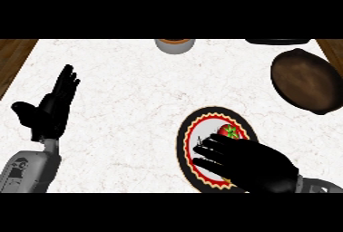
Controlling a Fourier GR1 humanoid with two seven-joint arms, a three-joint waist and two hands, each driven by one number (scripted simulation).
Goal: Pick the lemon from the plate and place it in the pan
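Observation:
A round plate (189, 136) with a red, yellow and black rim lies on the white marble counter, right of centre. On it sits a small red fruit with a green top (227, 131). My right hand (247, 165) hovers over the plate from the lower right, its fingers loosely bent and spread, and it covers the fruit's near side. The fruit shows beside the fingers, on their far side, and is not enclosed. The dark brown pan (307, 81) lies at the far right, beyond the plate. My left hand (50, 108) rests open at the left, fingers up.
A grey cup with a brown top (175, 44) stands at the counter's far edge in the middle. A dark object (278, 41) is cut off at the top right. Wooden strips border the counter at both far corners.

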